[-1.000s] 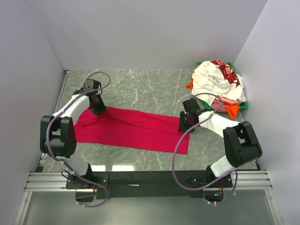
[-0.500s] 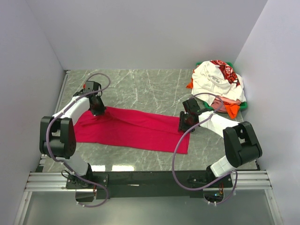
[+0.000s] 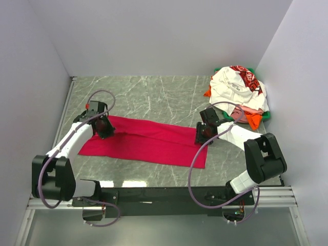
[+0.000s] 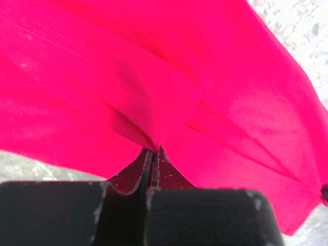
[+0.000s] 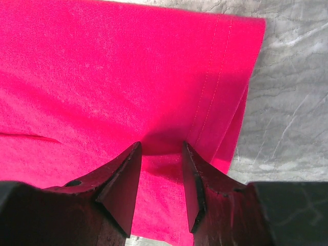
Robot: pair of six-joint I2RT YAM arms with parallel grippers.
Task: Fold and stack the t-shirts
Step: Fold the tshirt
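Observation:
The crimson red t-shirt (image 3: 148,141) lies as a long band across the marble table. My left gripper (image 3: 104,128) is shut on a bunched fold of its left end, and the left wrist view shows the cloth (image 4: 154,92) pinched at the fingertips of the gripper (image 4: 152,150). My right gripper (image 3: 203,136) is open at the shirt's right end. In the right wrist view its fingers (image 5: 123,174) stand apart on the red cloth (image 5: 128,77), near the hemmed edge. The white t-shirt with red-and-black print (image 3: 233,87) tops a pile at the back right.
The pile also holds an orange shirt (image 3: 253,119) and a green one (image 3: 218,69), close to the right wall. Grey walls enclose the table on three sides. Bare marble (image 3: 154,95) lies behind the red shirt.
My left gripper has moved toward the near edge with the red cloth in it, drawing the shirt's left far corner over. The left arm's elbow dropped nearer. The right gripper has stayed put.

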